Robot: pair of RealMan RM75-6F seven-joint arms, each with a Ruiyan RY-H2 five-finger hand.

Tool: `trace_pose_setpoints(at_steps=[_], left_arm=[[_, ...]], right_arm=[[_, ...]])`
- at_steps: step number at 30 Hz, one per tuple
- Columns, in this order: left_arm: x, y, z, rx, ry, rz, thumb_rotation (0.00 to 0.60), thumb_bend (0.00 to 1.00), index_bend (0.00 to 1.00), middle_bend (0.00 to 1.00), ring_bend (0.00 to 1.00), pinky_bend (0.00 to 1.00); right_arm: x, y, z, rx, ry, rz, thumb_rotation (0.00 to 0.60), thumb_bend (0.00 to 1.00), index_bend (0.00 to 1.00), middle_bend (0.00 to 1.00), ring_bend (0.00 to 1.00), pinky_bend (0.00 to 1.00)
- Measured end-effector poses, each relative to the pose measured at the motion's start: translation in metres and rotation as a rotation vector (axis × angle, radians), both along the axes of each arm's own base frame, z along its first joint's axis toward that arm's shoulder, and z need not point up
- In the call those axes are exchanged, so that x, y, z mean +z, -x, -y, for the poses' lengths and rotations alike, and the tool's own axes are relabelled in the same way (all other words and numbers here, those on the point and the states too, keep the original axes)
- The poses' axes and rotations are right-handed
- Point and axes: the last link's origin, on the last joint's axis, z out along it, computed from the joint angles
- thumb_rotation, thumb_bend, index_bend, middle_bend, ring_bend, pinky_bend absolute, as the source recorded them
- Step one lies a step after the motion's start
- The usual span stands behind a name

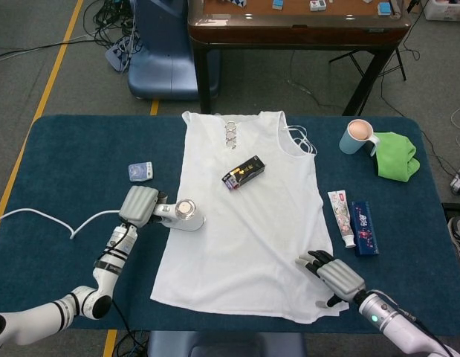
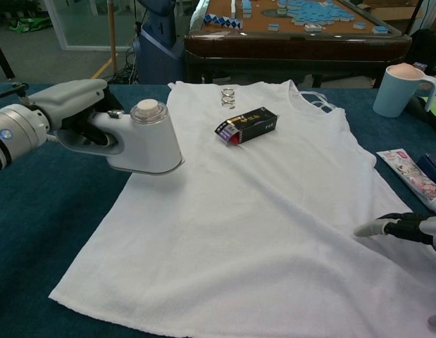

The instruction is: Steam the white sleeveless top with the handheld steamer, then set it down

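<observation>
The white sleeveless top (image 1: 248,216) (image 2: 260,211) lies flat along the middle of the blue table. My left hand (image 1: 139,206) (image 2: 66,105) grips the handle of the white handheld steamer (image 1: 183,214) (image 2: 141,138), which hangs lifted just over the top's left edge. Its white cord (image 1: 47,217) trails off to the left. My right hand (image 1: 335,274) (image 2: 408,229) rests on the top's lower right corner with its fingers laid on the cloth, holding nothing.
A black box (image 1: 243,173) (image 2: 246,124) and metal rings (image 1: 230,134) lie on the top. A small blue packet (image 1: 140,172) sits left of it. A mug (image 1: 358,137), a green cloth (image 1: 396,155) and toothpaste items (image 1: 354,220) stand at the right.
</observation>
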Motion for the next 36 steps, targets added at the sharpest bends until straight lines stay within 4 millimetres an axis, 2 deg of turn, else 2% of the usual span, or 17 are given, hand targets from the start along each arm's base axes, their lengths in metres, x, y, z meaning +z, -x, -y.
trace_pose_setpoints(at_steps=[4,9,15,26,31,36], left_arm=[[0.024,0.026,0.006,0.045,-0.033,0.015,0.600,0.31,0.79,0.75,0.63,0.61],[0.041,0.051,0.013,0.082,-0.060,0.014,0.600,0.31,0.78,0.75,0.63,0.61],[0.045,0.067,0.016,0.090,-0.070,-0.019,0.600,0.31,0.77,0.74,0.62,0.61],[0.039,0.085,0.015,0.085,-0.081,-0.098,0.600,0.31,0.74,0.72,0.60,0.61],[0.036,0.089,0.017,0.078,-0.076,-0.130,0.600,0.29,0.65,0.62,0.55,0.61],[0.034,0.092,0.018,0.086,-0.063,-0.155,0.600,0.27,0.43,0.41,0.38,0.53]], right_arm=[[0.003,-0.003,0.000,0.011,0.010,0.011,0.600,0.07,0.00,0.11,0.00,0.00],[0.006,-0.009,0.001,0.032,0.022,0.025,0.600,0.07,0.00,0.11,0.00,0.00],[0.010,-0.018,0.002,0.053,0.039,0.043,0.600,0.07,0.00,0.11,0.00,0.00],[0.024,-0.024,0.003,0.066,0.085,0.071,0.600,0.07,0.00,0.11,0.00,0.00],[0.028,-0.027,0.004,0.070,0.098,0.085,0.600,0.07,0.00,0.11,0.00,0.00],[0.030,-0.027,0.005,0.073,0.104,0.090,0.600,0.07,0.00,0.11,0.00,0.00]])
